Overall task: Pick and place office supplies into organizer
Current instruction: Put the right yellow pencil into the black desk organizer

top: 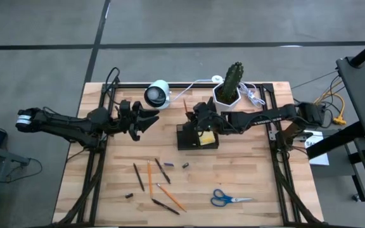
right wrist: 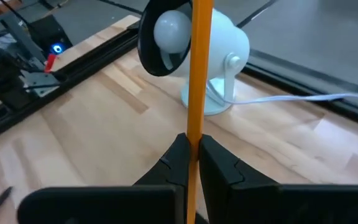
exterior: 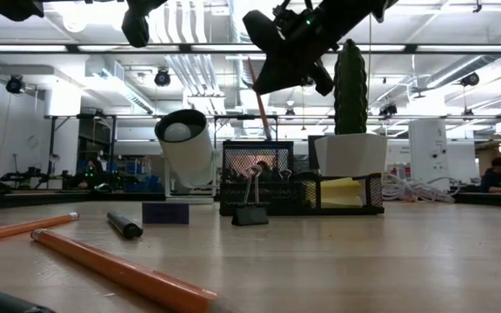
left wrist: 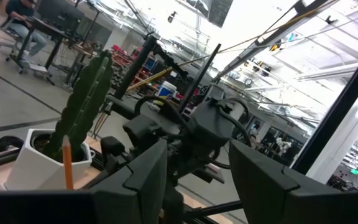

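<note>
My right gripper [top: 197,116] hovers over the black mesh organizer [top: 196,137] and is shut on an orange pencil [right wrist: 199,68]. In the low view the pencil [exterior: 264,115] slants down from the gripper [exterior: 278,61] to the top of the organizer's tall mesh cup [exterior: 257,169]. A yellow sticky-note pad [exterior: 341,191] sits in the organizer. My left gripper [top: 143,120] waits open, raised left of the organizer. Two orange pencils [top: 149,178], dark pens [top: 163,170], small dark stubs [top: 185,165] and blue-handled scissors [top: 229,199] lie flat on the near half of the table. My right gripper pinches the orange pencil's shaft [right wrist: 194,134] between its two fingers [right wrist: 219,163], which lie across it. The pencil is lifted clear of the table, steeply tilted, and its lower end [exterior: 269,135] reaches the rim of the tall mesh cup. Whether it touches the cup I cannot tell.
A white lamp [top: 158,94] and a white hexagonal pot with a cactus [top: 228,88] stand close behind the organizer, with white cables beside them. A black binder clip [exterior: 250,212] stands in front of the organizer. Black frame rails run along the table's left and right sides.
</note>
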Motion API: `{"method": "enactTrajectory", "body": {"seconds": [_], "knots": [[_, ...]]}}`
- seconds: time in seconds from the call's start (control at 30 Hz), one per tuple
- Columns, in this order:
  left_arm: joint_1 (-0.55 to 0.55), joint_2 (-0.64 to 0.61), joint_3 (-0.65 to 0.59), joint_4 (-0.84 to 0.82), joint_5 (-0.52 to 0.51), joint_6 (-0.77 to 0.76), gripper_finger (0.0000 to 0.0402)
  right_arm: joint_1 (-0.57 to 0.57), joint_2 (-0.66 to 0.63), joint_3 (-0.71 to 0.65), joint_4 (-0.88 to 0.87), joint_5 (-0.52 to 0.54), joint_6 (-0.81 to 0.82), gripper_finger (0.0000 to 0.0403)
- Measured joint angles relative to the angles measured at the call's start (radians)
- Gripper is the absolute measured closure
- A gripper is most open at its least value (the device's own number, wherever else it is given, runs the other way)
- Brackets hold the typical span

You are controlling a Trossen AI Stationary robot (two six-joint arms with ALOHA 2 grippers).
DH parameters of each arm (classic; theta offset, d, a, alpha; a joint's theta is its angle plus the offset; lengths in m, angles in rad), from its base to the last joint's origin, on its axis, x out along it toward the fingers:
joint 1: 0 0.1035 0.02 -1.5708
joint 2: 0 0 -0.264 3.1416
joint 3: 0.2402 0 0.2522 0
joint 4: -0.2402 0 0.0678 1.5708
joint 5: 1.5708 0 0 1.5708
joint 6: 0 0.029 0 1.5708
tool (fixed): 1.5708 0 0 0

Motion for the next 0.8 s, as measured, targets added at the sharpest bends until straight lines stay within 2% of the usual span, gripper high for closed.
{"method": "enactTrajectory", "body": {"seconds": [0.33,0.63,0.8], "knots": [[0.000,0.000,0.000,0.000,0.002,0.000,0.0244,-0.015,0.000,-0.089,0.030,0.027,0.004,0.0390],[-0.001,0.000,0.000,0.000,0.003,0.001,0.0244,-0.014,0.000,-0.193,0.248,0.030,0.003,0.0390],[-0.001,0.000,0.000,0.000,0.003,0.001,0.0244,-0.014,0.000,-0.226,0.264,0.030,-0.008,0.0390]]}}
